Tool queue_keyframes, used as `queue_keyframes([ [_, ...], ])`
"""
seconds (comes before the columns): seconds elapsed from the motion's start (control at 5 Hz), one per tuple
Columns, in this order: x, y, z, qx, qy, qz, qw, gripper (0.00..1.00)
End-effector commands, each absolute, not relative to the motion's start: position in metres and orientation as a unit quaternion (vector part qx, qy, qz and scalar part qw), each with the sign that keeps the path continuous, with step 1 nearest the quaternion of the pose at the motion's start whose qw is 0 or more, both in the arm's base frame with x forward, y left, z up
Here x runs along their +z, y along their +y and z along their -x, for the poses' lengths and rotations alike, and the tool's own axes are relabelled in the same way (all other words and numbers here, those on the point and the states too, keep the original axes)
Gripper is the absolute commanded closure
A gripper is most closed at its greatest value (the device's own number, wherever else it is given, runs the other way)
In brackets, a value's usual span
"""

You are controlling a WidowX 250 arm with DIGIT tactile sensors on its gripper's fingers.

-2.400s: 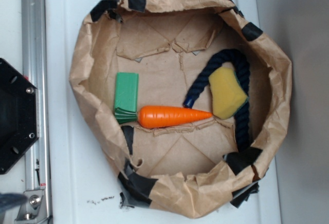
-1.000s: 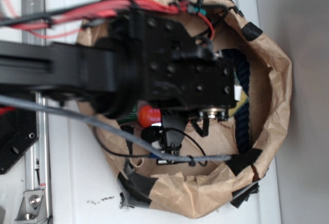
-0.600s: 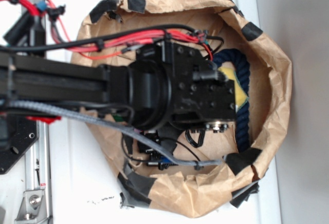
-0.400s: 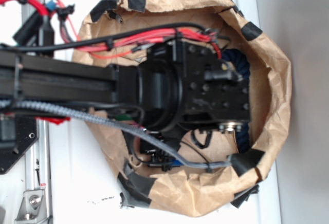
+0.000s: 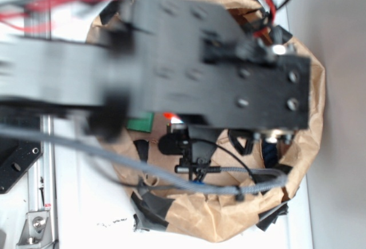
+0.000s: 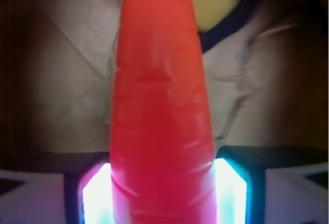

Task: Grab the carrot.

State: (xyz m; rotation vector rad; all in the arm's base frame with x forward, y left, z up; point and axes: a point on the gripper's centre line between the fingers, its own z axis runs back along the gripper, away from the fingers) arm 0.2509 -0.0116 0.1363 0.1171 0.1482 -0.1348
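Filling most of the exterior view, the blurred black arm (image 5: 171, 60) reaches from the left across a crumpled brown paper bag (image 5: 311, 129) that lies on a white surface (image 5: 80, 203). Only a small orange-red patch of the carrot (image 5: 170, 116) shows under the arm's lower edge, just right of a green piece (image 5: 140, 122). Grey and black cables (image 5: 189, 180) trail along the near side of the bag. The gripper itself is hidden under the arm in this view.

Seen from the wrist, the carrot (image 6: 162, 111) runs up the middle of the frame, tapering toward the far end. The gripper (image 6: 163, 193) pinches it, its two brightly lit fingers (image 6: 95, 196) pressed against either flank. Brown paper lies beneath, and a yellow sponge (image 6: 216, 3) edged by dark rope (image 6: 231, 26) sits at the far right.
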Motion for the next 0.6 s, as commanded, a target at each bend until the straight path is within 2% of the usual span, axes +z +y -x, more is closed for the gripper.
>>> queue_keyframes([
  [0.0,0.1975,-0.0104,-0.2235,-0.037,-0.018,-0.059,0.997,1.0],
  [0.4,0.1909,-0.0133,-0.218,-0.022,-0.012,-0.066,0.998,1.0],
])
